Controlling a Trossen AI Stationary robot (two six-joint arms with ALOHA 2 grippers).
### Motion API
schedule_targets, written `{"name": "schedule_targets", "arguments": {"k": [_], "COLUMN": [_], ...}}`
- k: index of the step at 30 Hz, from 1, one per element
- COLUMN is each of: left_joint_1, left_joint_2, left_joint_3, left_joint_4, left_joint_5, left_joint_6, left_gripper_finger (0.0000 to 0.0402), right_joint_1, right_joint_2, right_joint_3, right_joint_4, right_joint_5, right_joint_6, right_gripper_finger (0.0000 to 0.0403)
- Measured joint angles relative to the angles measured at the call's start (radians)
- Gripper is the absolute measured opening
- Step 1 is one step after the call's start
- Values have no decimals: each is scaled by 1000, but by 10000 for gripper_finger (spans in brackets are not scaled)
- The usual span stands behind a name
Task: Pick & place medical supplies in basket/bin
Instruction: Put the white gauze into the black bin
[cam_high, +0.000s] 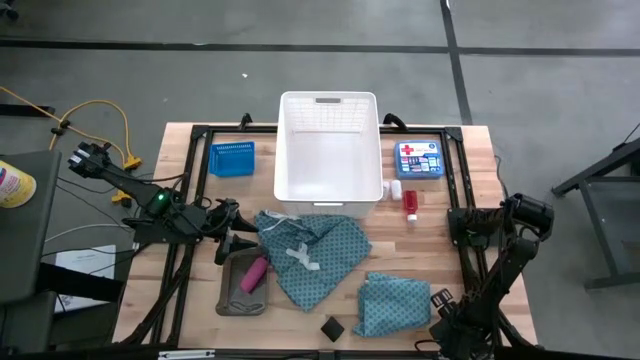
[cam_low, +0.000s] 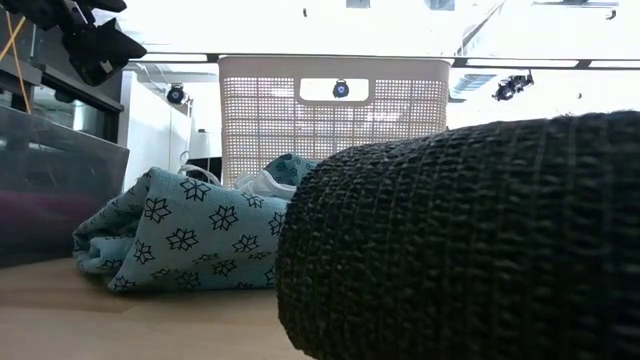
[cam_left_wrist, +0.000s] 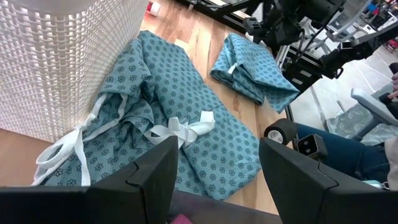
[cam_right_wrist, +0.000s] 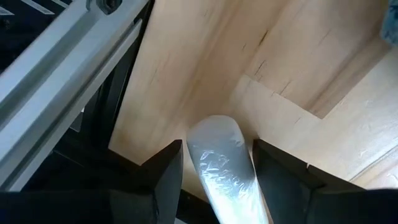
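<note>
A white plastic-wrapped roll (cam_right_wrist: 217, 162) lies on the wood near the table's near right corner. My right gripper (cam_right_wrist: 216, 146) (cam_high: 440, 303) points steeply down at it, open, one finger on each side. A big teal dotted cloth (cam_high: 310, 255) with white ties (cam_left_wrist: 183, 130) lies against the white basket's (cam_high: 283, 150) near wall. A smaller folded one (cam_high: 395, 303) lies beside my right gripper. A pink cylinder (cam_high: 253, 274) rests in the grey tray (cam_high: 228, 297). My left gripper (cam_high: 232, 243) (cam_left_wrist: 217, 144) hangs open above the tray's far end. A black bandage roll sits at the near edge.
A small blue mesh basket (cam_high: 231, 158) stands left of the white basket. A flat blue box with a red cross (cam_high: 420, 158) lies to its right, with a small white tube (cam_high: 396, 188) and a red-and-white piece (cam_high: 411, 203) nearby. The black bandage roll fills much of the low view.
</note>
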Motion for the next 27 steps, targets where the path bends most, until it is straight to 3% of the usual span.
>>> {"name": "schedule_targets", "arguments": {"k": [7, 20, 27], "left_joint_1": [0, 0, 0], "left_joint_2": [0, 0, 0], "left_joint_3": [0, 0, 0], "left_joint_4": [0, 0, 0], "left_joint_5": [0, 0, 0], "left_joint_6": [0, 0, 0], "left_gripper_finger": [218, 218, 218], "right_joint_1": [0, -3, -63], "right_joint_2": [1, -7, -136], "right_joint_3": [0, -3, 15], "right_joint_4": [-1, -14, -211], "right_joint_5": [0, -1, -6], "right_joint_6": [-1, -3, -6], "right_gripper_finger": [175, 82, 79]}}
